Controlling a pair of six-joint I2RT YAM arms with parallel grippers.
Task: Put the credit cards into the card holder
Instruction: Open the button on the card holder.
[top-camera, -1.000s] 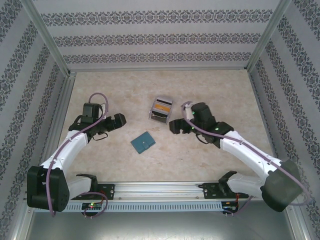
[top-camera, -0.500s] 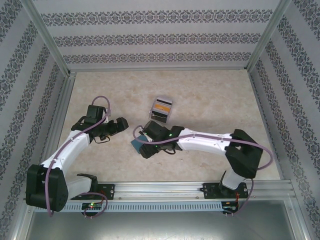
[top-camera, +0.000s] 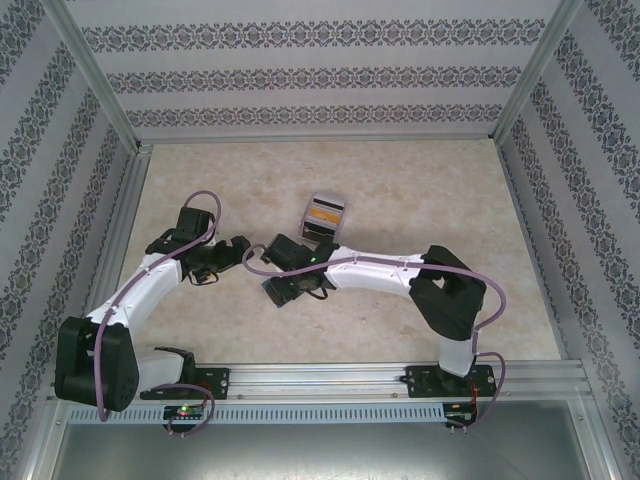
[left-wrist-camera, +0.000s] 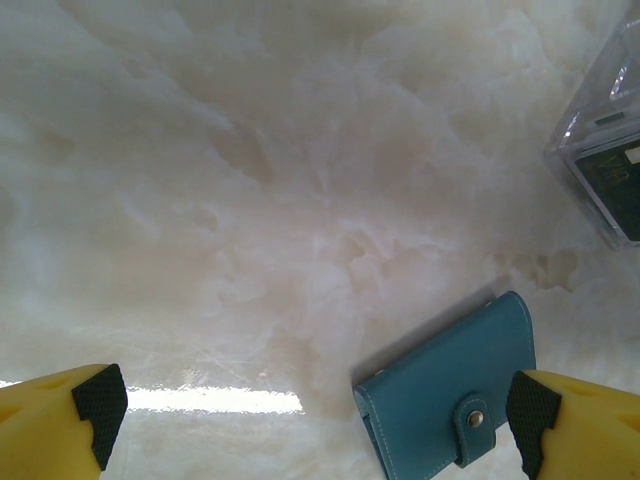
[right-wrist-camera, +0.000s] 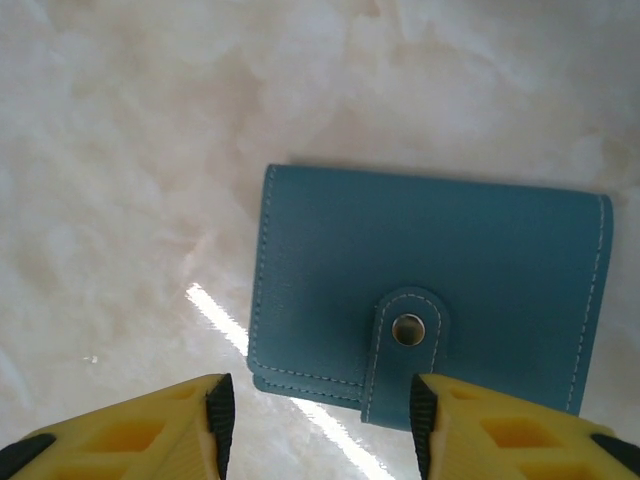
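At ten o'clock of the card holder (right-wrist-camera: 440, 250), the left gripper (left-wrist-camera: 315, 405) hangs with its fingers spread wide, holding nothing. The holder lies closed and flat mid-table, snap tab up. Over its near edge the right gripper (right-wrist-camera: 320, 420) has its fingers partly apart, gripping nothing. The holder looks light, soft and flat, so a corner seems the best hold. At one o'clock stands the clear box (top-camera: 322, 217) of credit cards (top-camera: 325, 211).

Card holder (right-wrist-camera: 430, 290) flat on table (top-camera: 420, 190), card box (top-camera: 323, 217) behind it, left gripper (top-camera: 238, 248) just left, right gripper (right-wrist-camera: 315, 420) over it.
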